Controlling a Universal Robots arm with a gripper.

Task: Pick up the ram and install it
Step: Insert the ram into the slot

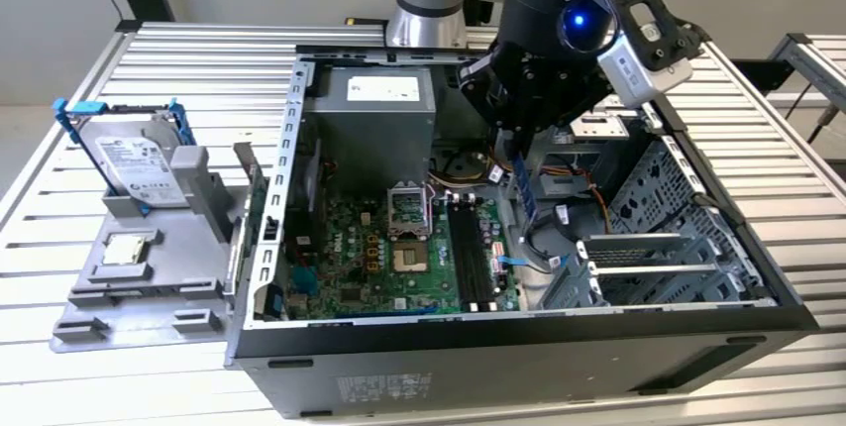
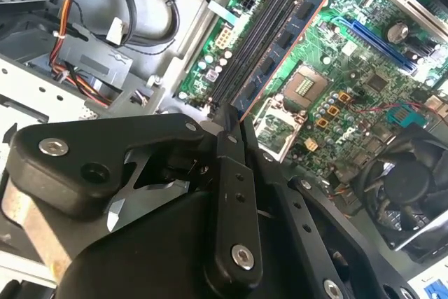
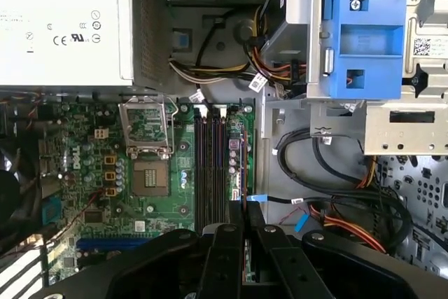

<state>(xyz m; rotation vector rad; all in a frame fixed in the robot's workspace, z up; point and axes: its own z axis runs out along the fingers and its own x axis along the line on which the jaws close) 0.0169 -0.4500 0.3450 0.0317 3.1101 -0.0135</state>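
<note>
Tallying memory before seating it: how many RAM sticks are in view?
1. The ram is gripped between the fingers, lined up along the memory slots in the second wrist view. Others may be hidden.

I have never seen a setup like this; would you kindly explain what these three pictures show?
A robot arm works over an open computer case on a slatted table. The exterior view comes from a camera off the arm; both wrist views come from cameras riding on it, looking into the case. The gripper is shut on a memory stick, held on edge above the long black slots on the green board. At the exterior view's left, a grey tray carries a hard drive.
</note>
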